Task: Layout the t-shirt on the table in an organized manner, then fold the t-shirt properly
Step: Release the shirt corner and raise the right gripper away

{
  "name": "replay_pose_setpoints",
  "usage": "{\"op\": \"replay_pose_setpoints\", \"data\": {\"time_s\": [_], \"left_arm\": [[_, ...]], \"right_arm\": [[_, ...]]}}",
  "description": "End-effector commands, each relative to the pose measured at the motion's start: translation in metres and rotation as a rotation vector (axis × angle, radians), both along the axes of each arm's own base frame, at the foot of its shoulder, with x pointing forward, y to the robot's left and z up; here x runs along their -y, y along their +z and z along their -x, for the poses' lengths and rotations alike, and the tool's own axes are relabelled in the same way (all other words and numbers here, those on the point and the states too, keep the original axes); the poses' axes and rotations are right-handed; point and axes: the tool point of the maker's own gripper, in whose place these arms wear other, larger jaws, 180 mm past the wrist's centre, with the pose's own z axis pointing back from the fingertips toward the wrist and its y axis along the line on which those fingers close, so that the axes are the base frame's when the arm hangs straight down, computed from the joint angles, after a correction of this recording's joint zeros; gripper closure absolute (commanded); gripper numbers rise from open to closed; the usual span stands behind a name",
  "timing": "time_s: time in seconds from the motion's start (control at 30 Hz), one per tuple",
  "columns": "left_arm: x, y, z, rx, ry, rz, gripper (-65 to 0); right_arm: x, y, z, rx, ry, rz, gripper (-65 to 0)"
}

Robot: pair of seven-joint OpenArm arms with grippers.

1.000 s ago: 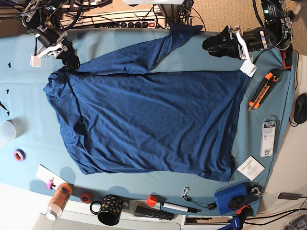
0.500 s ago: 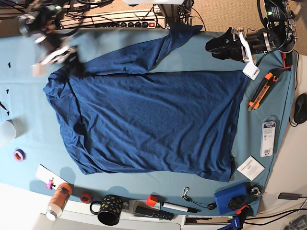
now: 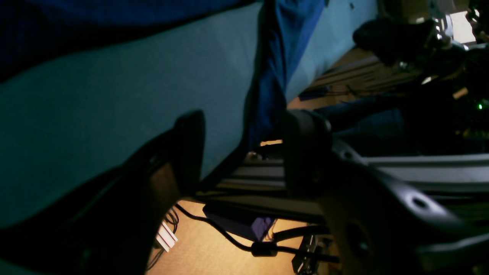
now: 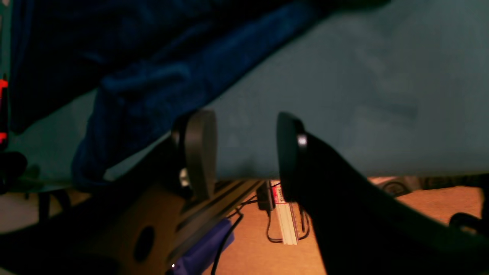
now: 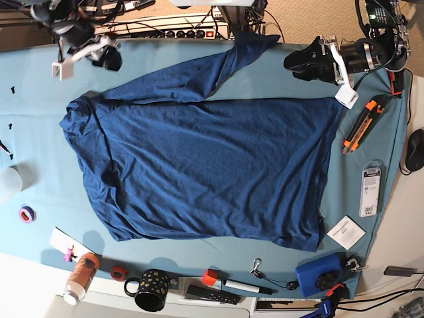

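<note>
The dark navy t-shirt (image 5: 205, 159) lies spread on the teal-covered table (image 5: 33, 132), with one sleeve (image 5: 255, 43) reaching the far edge. My left gripper (image 5: 298, 58) hovers near the far right, well above the table and beyond the shirt's upper right corner. In the left wrist view the left gripper (image 3: 246, 152) is open and empty, with the sleeve (image 3: 273, 76) ahead of it. My right gripper (image 5: 111, 58) is at the far left edge, clear of the shirt. It shows open in the right wrist view (image 4: 244, 152), with nothing between its fingers and shirt fabric (image 4: 133, 88) to its left.
An orange utility knife (image 5: 361, 126), a packaged item (image 5: 371, 189) and a white card (image 5: 346, 232) lie at the right edge. Along the front are a blue box (image 5: 321, 275), a marker (image 5: 242, 286), a dotted mug (image 5: 152, 288) and a bottle (image 5: 81, 277). Cables and a power strip (image 5: 165, 30) lie beyond the far edge.
My right gripper has drawn back from the shirt's upper left corner to the far table edge. The left gripper has barely shifted. The shirt lies as before.
</note>
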Motion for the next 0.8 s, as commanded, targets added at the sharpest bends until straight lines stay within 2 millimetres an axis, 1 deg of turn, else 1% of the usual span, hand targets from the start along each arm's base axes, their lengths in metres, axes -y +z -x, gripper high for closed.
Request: {"op": "replay_pose_setpoints", "data": {"time_s": [0.0,0.1,0.23,0.33,0.43,0.47,0.53,0.7,0.77], "left_arm": [[-0.002,0.01,-0.005,0.035,0.006,0.015,-30.6],[-0.002,0.01,-0.005,0.035,0.006,0.015,-30.6],[-0.002,0.01,-0.005,0.035,0.006,0.015,-30.6],[-0.002,0.01,-0.005,0.036,0.006,0.015,-30.6],[-0.002,0.01,-0.005,0.035,0.006,0.015,-30.6],[-0.002,0.01,-0.005,0.036,0.006,0.015,-30.6],[-0.002,0.01,-0.005,0.035,0.006,0.015,-30.6],[-0.002,0.01,-0.005,0.036,0.006,0.015,-30.6],[-0.002,0.01,-0.005,0.035,0.006,0.015,-30.6]], "right_arm": [[0.0,0.008,-0.004,0.038,-0.002,0.004,-25.6],[0.004,0.008,-0.006,0.045,-0.024,0.015,-25.6],[0.026,0.004,-0.009,0.02,-0.14,0.07,-25.6],[0.031,0.006,-0.016,0.034,-0.17,0.08,-25.6],[0.031,0.011,-0.023,0.071,-0.18,0.074,-25.5],[0.028,0.011,-0.025,0.08,-0.173,0.069,-25.5],[0.017,0.012,-0.033,0.1,-0.143,0.045,-25.5],[-0.021,0.011,-0.053,0.135,-0.034,0.0,-25.5],[-0.026,0.008,-0.059,0.124,-0.03,0.015,-25.5]]}}
